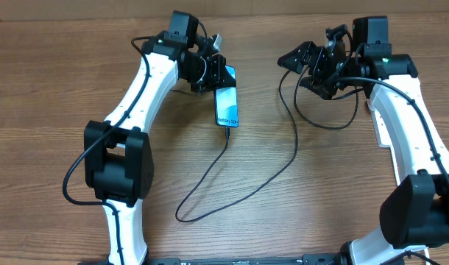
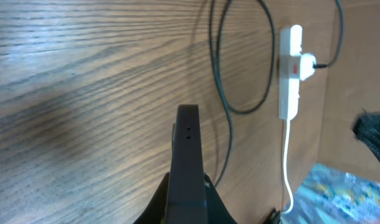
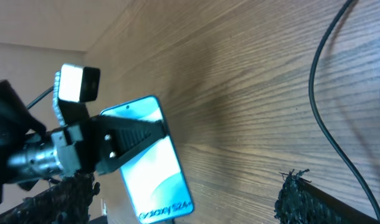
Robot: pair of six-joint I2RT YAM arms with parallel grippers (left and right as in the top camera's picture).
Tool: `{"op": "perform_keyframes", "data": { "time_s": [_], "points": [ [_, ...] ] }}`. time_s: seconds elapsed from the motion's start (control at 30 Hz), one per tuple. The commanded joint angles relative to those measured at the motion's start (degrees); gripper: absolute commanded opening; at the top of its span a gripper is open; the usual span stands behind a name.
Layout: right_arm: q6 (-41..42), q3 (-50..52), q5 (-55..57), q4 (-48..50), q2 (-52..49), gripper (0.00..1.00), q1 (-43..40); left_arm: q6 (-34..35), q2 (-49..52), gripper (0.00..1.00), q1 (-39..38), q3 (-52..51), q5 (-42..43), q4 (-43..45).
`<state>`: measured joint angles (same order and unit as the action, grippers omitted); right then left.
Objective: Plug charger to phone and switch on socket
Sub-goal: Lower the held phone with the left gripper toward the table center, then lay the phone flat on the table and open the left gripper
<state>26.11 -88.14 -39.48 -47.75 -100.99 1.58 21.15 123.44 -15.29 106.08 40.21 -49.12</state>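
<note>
Left tool (image 1: 212, 73) is clamped on the far end of the phone (image 1: 226, 103), screen lit. The charger (image 1: 226, 140) meets its near end, and I think it's seated but can't confirm. Right tool (image 1: 302, 72) is spread wide and empty. Socket (image 2: 289, 71) lies flat on the bench (image 1: 62, 73), well apart from the phone.

Smooth white arm links (image 1: 140, 88), black joint housings (image 1: 118, 160), thin black cables (image 1: 65, 184)

One phone (image 1: 226, 103) held above the middle of the worktop, one black charger cable (image 1: 210, 177), one white socket strip (image 2: 289, 81) — and two robot arms, left arm (image 1: 140, 88) and right arm (image 1: 405, 125).
</note>
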Motion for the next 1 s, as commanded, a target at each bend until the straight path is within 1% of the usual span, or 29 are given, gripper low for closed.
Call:
{"op": "perform_keyframes", "data": {
  "time_s": [0.0,0.37,0.5,0.97],
  "points": [
    [-1.1,-0.7,0.9,-0.2,1.9,0.97,-0.2,3.9,0.0,0.04,-0.4,-2.5,0.2,2.4],
    [-2.7,-0.7,2.6,-1.9,1.9,0.97,-0.2,4.2,3.6,0.04,-4.0,-3.9,0.0,6.1],
    [-2.6,-0.7,2.6,-2.1,1.9,0.97,-0.2,5.3,5.2,0.04,-5.2,-3.9,-2.9,6.4],
    [-2.6,-0.7,3.7,-2.6,1.9,0.97,-0.2,6.2,10.8,0.04,-5.3,-4.0,-3.8,6.6]
  ]
}}
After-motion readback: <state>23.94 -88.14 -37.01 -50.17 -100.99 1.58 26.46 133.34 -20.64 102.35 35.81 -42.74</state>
